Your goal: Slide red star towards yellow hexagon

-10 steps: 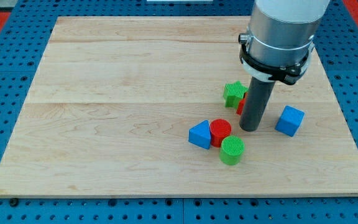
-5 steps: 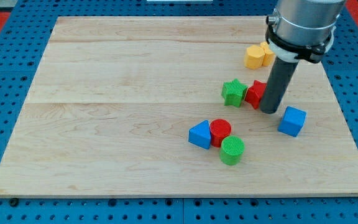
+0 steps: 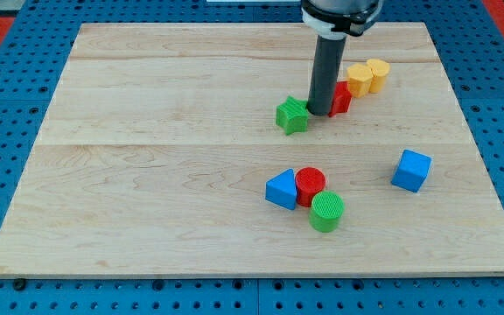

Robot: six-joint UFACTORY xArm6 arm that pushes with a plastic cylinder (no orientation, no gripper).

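My tip [image 3: 319, 113] rests on the wooden board [image 3: 147, 131]. It is only a plain dark rod, with nothing to open or close, and it holds nothing. The red star [image 3: 341, 97] sits right against it at about 2 o'clock. The rod hides the star's left part, so its shape is hard to make out. The green star [image 3: 292, 115] sits just beside my tip at 9 o'clock. I cannot tell if it touches.

The rod stands straight up. The top of the arm is cut off by the view's top edge.

The yellow hexagon [image 3: 359, 80] touches the red star at 2 o'clock from it. A yellow heart [image 3: 377, 73] sits right next to the hexagon.

Far off at 6 o'clock, a blue triangle [image 3: 281, 189], a red cylinder [image 3: 311, 185] and a green cylinder [image 3: 326, 211] huddle together. A blue cube [image 3: 409, 170] sits alone at 4 o'clock.
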